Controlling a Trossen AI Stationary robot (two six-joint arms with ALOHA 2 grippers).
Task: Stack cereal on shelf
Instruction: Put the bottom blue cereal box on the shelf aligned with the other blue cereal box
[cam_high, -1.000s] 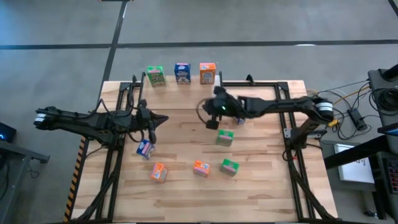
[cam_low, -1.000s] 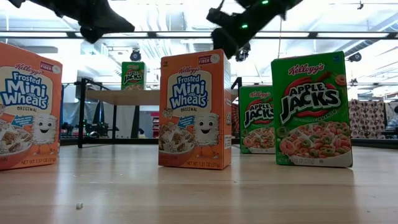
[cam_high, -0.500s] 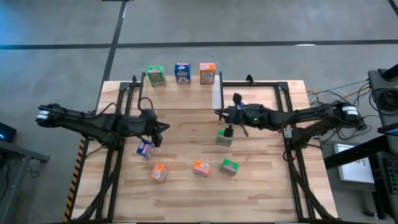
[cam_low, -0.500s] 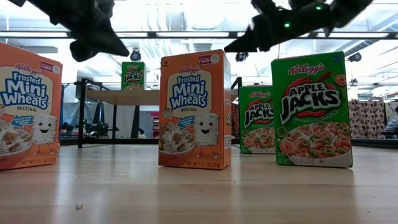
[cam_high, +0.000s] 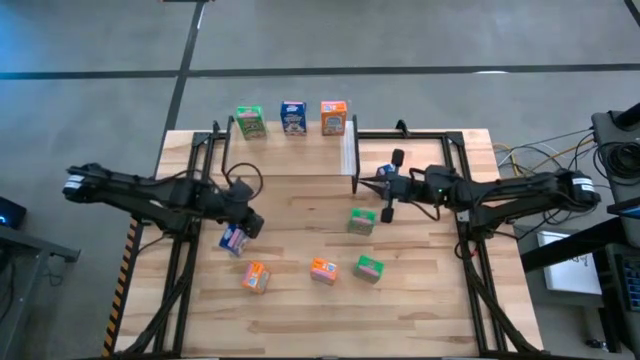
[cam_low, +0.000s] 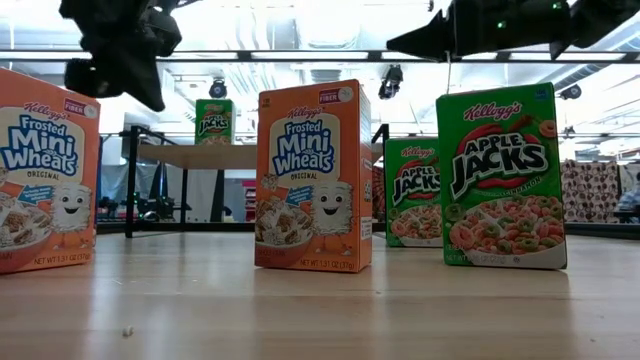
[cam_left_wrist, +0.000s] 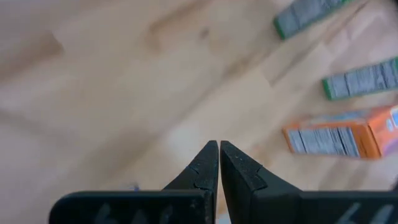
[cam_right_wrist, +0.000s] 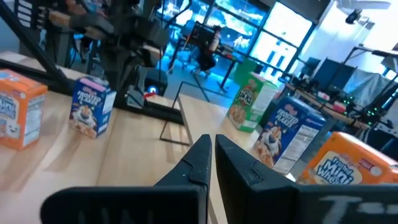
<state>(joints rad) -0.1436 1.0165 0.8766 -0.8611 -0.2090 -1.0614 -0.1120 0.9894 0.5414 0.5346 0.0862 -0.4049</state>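
Note:
Three cereal boxes stand on the shelf (cam_high: 349, 150) at the far edge: green (cam_high: 250, 122), blue (cam_high: 293, 117), orange (cam_high: 334, 117). On the table are two blue boxes (cam_high: 233, 240), two orange boxes (cam_high: 255, 277) (cam_high: 322, 270) and two green boxes (cam_high: 362, 221) (cam_high: 369, 268). My left gripper (cam_high: 250, 222) is shut and slants down just above the left blue box, holding nothing (cam_left_wrist: 219, 149). My right gripper (cam_high: 362, 183) is shut and level, pointing at the table's left, above and beyond the farther green box (cam_right_wrist: 212, 143).
Black frame rails (cam_high: 190, 250) (cam_high: 470, 250) run along the table's left and right sides. The low view shows the orange (cam_low: 312, 175) and green (cam_low: 500, 175) boxes upright, with both arms overhead. Bare wood lies along the near edge (cam_high: 330, 325).
My right arm has drawn back from the shelf toward the table's right edge, and its gripper has tipped up from pointing down to level. My left gripper has stayed over the left blue box but has rolled and tipped from level to slanting down. Both stay shut.

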